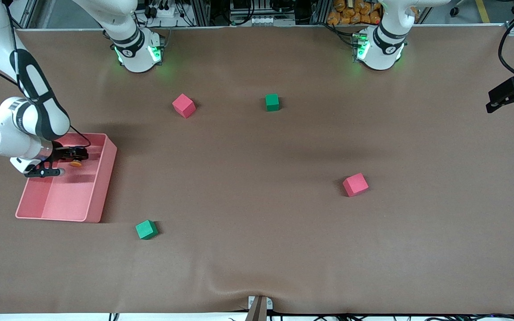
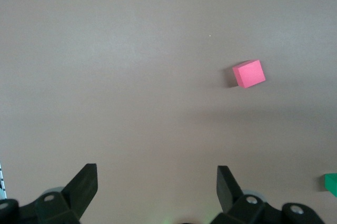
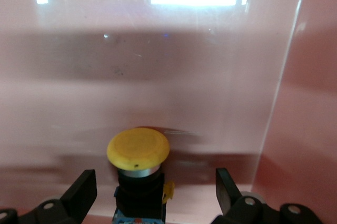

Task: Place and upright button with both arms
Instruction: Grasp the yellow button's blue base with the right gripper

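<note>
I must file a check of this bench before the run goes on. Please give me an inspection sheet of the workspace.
Surface: brown table, rippled at the front edge.
Job's things: button in the pink tray, between the right gripper's open fingers, not yet gripped.
Clutter: two red cubes, two green cubes, apart from each other.
Grippers: right gripper open, down in the tray; left gripper open, over bare table, waiting.
Cables: black cable at the left arm's end.
Surroundings: racks and orange packages above the table's top edge.
</note>
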You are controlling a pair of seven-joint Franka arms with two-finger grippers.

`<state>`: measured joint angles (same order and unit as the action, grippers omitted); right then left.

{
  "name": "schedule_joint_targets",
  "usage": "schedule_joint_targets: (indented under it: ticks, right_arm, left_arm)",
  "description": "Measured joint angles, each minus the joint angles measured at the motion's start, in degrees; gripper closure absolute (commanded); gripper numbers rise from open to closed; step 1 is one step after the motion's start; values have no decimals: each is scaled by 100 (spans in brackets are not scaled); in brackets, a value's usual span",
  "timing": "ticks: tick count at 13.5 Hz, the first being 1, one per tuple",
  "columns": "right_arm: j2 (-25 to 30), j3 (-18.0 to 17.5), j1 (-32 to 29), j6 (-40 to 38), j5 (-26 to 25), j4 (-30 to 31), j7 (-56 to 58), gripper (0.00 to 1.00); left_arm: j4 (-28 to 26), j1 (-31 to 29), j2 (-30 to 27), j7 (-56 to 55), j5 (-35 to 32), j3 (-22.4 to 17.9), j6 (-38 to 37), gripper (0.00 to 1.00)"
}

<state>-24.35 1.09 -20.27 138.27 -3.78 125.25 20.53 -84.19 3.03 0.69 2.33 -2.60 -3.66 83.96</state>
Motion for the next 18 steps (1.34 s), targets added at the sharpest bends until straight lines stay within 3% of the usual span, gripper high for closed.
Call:
schedule_joint_targets:
  ticks: [5, 7, 8, 9, 12, 18]
  right_arm:
    - [-60, 3, -38, 0, 0, 66, 0, 0]
    - [-88, -1, -40, 22, 0, 66, 0, 63]
    - [-82, 13, -41, 34, -17, 59, -1, 80]
    - [-62, 32, -47, 39, -38, 51, -1, 86]
    - [-26, 6, -55, 16, -38, 51, -1, 100]
    - [-5, -6, -55, -7, -39, 28, 8, 100]
  left_arm:
    - [0, 0, 0, 0, 0, 0, 0, 0]
    - [0, -1, 0, 0, 0, 0, 0, 0]
    - [0, -3, 0, 0, 0, 0, 0, 0]
    - [0, -7, 0, 0, 0, -2, 0, 0]
    - [3, -23, 0, 0, 0, -17, -4, 0]
    - [3, -33, 0, 0, 0, -26, -39, 0]
